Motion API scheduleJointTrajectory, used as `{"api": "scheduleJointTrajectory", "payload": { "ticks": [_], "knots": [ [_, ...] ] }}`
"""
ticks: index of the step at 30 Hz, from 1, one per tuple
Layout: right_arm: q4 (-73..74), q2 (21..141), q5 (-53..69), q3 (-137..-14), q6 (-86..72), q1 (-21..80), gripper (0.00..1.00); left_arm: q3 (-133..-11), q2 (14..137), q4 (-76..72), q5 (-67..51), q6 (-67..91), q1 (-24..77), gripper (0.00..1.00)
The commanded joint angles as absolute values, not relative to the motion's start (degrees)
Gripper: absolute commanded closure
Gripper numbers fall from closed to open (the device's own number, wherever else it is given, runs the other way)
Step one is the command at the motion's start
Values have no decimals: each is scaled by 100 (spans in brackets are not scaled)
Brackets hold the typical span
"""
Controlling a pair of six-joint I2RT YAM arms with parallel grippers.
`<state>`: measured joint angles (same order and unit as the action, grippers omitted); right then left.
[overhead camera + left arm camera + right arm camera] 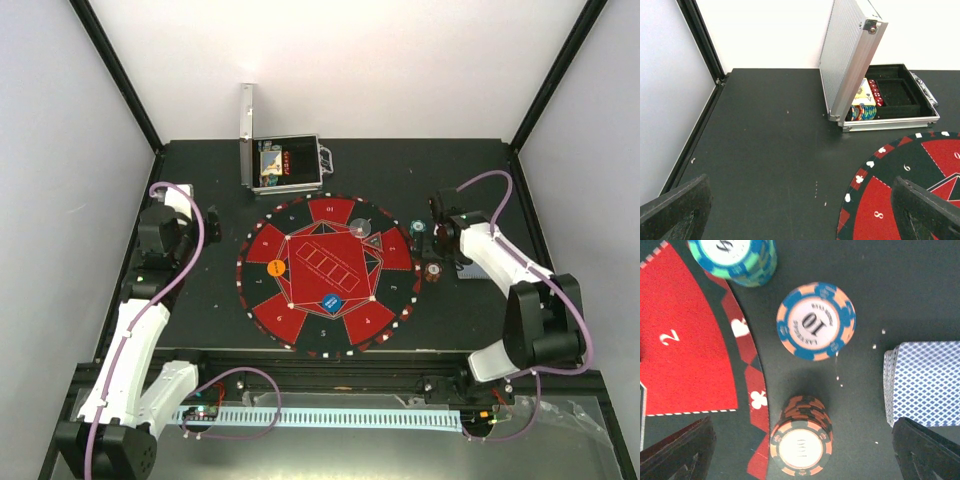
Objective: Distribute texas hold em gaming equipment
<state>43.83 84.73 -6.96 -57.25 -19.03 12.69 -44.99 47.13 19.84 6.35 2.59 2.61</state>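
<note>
Partly done: three chip stacks and a card deck stand beside the mat, further chips lie undistributed in the case, and the left pincer and right pincer are both spread and empty.

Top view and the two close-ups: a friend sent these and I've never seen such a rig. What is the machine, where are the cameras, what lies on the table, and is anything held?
Two robot arms, the left arm and the right arm, are bolted at the near edge of a black table. The top view looks down from above; each close-up comes from a camera on one wrist. On the table lie a round red-and-black mat, an open silver case, and chip stacks and a card deck near the mat's right side. Both arms' jaws stand open, holding nothing.
</note>
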Motion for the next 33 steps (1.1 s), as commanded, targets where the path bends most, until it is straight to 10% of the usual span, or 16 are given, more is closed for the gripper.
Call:
{"api": "scheduleJointTrajectory", "payload": {
  "ticks": [1,33],
  "knots": [
    [4373,8550,-721,-5515,-1986,1248,4,-4666,4649,1960,716,325,289,1],
    [4140,8953,-545,-5159,-1960,1255,46,-4671,4667,1959,703,326,313,1]
  ]
}}
